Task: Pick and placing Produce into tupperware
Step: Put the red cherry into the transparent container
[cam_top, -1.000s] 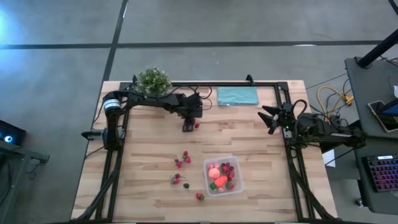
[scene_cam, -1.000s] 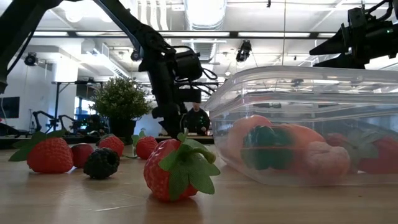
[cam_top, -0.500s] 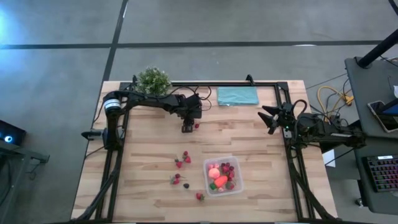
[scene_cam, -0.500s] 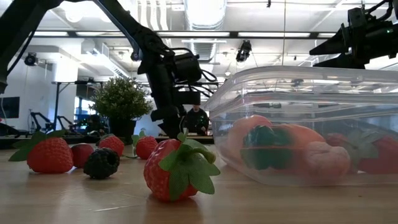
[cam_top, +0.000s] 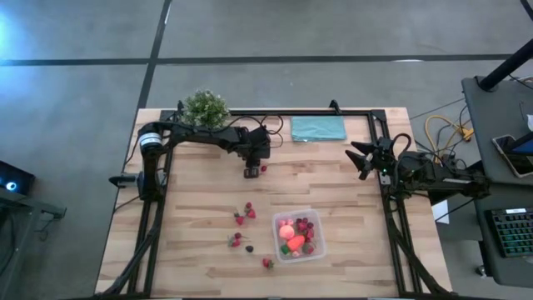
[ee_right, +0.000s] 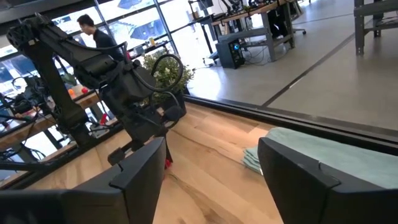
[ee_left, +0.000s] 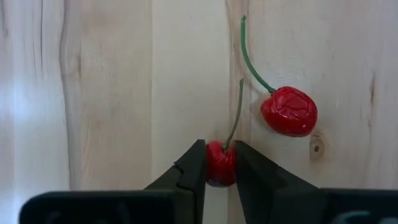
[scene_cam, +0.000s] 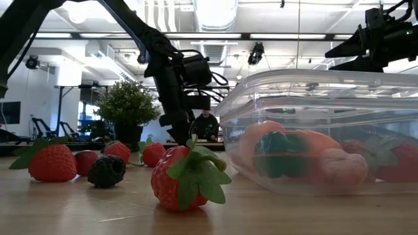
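Observation:
Two red cherries with green stems lie on the wooden table's far middle. My left gripper [ee_left: 221,158] is shut on one cherry [ee_left: 221,164]. The other cherry [ee_left: 289,111] lies just beside it on the wood, also seen in the high view [cam_top: 263,167]. The clear tupperware [cam_top: 298,235] stands toward the near edge with several produce pieces in it. Strawberries [cam_top: 247,212] and dark berries [cam_top: 237,242] lie scattered to its left. My right gripper [cam_top: 360,158] waits open at the table's right edge, above the surface. My left gripper pinches the cherry's round red body [ee_left: 220,168] between its two fingertips [ee_left: 194,163]. The fingers come from above, slanting steeply down. The green stem [ee_left: 236,112] sticks out past the fingertips along the wood. I cannot tell whether the cherry is clear of the table.
A green potted plant [cam_top: 205,107] stands at the far left corner. A teal cloth [cam_top: 318,127] lies flat at the far edge. One strawberry [cam_top: 267,262] sits near the tub's near-left corner. Bare wood stretches between the cherries and the tupperware.
My left gripper has stayed in place over the cherries and its fingers have drawn together onto one cherry. The strawberries and the tupperware have not moved.

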### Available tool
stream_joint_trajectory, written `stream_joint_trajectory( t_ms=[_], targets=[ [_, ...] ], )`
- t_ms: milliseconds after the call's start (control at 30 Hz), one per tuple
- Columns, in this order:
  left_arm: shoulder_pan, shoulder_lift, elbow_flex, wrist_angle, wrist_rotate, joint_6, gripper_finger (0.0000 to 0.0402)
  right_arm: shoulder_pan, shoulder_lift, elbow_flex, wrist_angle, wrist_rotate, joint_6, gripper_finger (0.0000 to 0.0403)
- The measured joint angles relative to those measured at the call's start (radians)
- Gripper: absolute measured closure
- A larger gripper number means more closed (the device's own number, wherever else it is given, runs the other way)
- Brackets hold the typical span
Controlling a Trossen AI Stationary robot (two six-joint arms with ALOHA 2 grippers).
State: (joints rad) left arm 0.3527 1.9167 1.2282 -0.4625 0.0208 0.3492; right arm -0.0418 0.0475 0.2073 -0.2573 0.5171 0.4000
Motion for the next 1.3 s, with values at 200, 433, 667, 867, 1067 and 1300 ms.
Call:
stream_joint_trajectory(
  t_ms=[200, 433, 667, 867, 1067, 1300],
  targets=[
    [-0.006, -0.008, 0.005, -0.011, -0.013, -0.068, 0.0359, 0.0, 0.0, 0.0, 0.0, 0.0, 0.0, 0.0154],
    [-0.078, -0.149, 0.103, -0.033, 0.05, -0.227, 0.0359, 0.0, 0.0, 0.0, 0.0, 0.0, 0.0, 0.015],
    [-0.337, -0.238, 0.196, 0.0, 0.233, -0.421, 0.0351, 0.0, 0.0, 0.0, 0.0, 0.0, 0.0, 0.0156],
    [-0.592, -0.154, 0.215, 0.134, 0.133, -0.555, 0.0317, 0.0, 0.001, 0.0, 0.0, 0.0, 0.0, 0.0151],
    [-0.614, -0.024, 0.299, 0.197, 0.129, -0.789, 0.0263, 0.0, 0.0, 0.0, 0.0, 0.0, 0.0, 0.015],
    [-0.617, -0.022, 0.338, 0.168, 0.163, -0.762, 0.0206, 0.0, 0.001, 0.0, 0.0, 0.0, 0.0, 0.0156]
  ],
)
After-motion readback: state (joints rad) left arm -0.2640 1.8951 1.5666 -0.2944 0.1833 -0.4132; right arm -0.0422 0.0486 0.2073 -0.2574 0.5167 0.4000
